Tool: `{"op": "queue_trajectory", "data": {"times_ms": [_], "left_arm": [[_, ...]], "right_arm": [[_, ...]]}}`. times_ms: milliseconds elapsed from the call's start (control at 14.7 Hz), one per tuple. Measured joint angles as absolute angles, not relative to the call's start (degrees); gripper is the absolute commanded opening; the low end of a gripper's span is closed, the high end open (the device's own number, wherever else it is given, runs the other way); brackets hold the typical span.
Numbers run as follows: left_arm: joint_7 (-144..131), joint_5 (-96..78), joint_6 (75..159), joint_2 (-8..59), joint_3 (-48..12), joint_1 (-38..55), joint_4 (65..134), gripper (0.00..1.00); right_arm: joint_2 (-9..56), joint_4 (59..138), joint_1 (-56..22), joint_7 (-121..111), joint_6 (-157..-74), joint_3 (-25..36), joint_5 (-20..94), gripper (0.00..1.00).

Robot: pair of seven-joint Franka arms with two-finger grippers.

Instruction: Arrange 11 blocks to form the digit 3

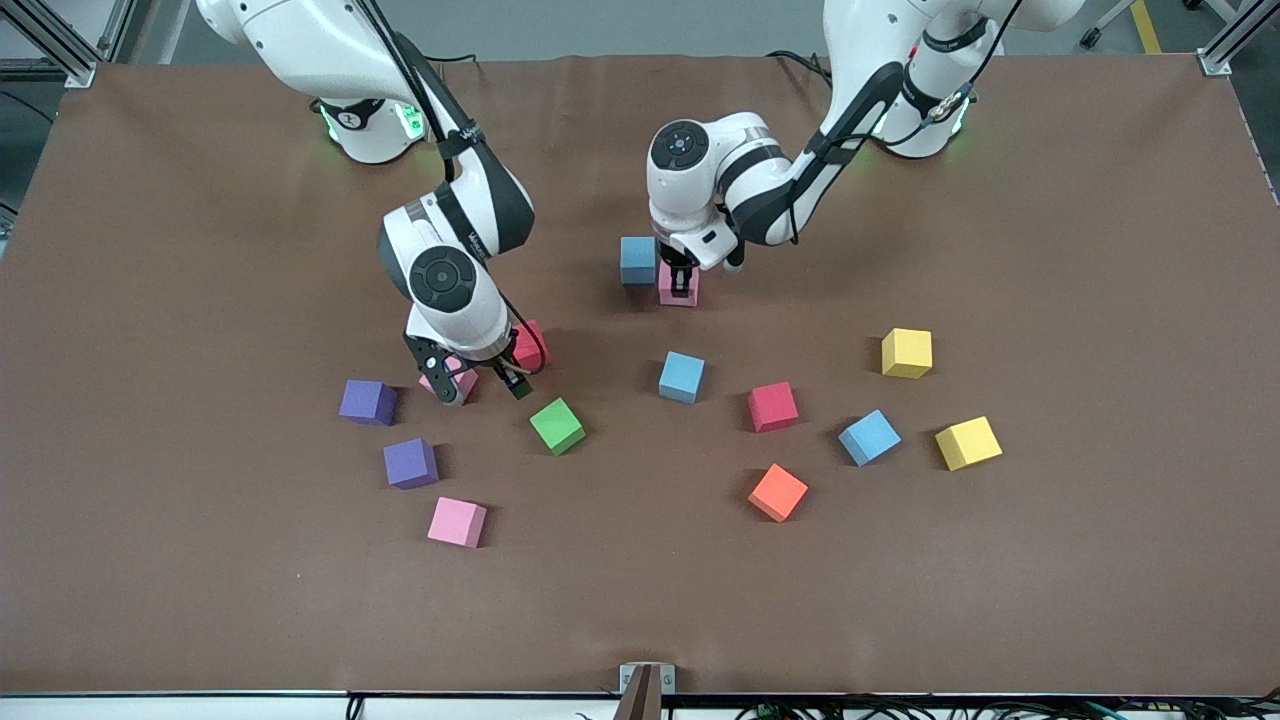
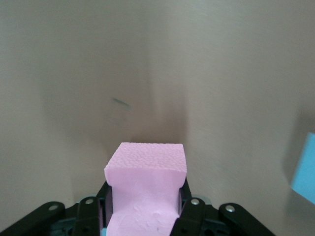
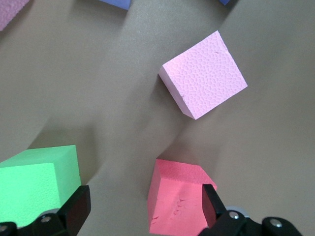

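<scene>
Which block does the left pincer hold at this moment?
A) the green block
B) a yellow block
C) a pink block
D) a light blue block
C: in the left wrist view the left pincer is shut on a pink block, beside a light blue block on the table.

Brown table (image 1: pixel 1100 600), two yellow cubes (image 1: pixel 907 353) (image 1: pixel 968 443) toward left arm's end

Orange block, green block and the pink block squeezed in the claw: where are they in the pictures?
orange block (image 1: pixel 778 492): front view, on its top face.
green block (image 1: pixel 557 424): front view, on its top face.
pink block (image 2: pixel 146 169) held by the left gripper (image 2: pixel 146 206): left wrist view, on its upper face.
</scene>
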State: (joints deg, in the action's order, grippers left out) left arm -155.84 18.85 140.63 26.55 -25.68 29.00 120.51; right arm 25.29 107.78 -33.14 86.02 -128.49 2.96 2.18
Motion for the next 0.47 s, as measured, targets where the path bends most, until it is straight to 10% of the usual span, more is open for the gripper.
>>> {"op": "queue_trajectory", "data": {"times_ms": [475], "left_arm": [[-156.7, 17.9, 141.7, 25.4, -27.6, 28.9, 123.0, 0.28]], "right_arm": [[25.3, 105.3, -33.4, 87.7, -129.0, 2.9, 2.2, 1.0]]}}
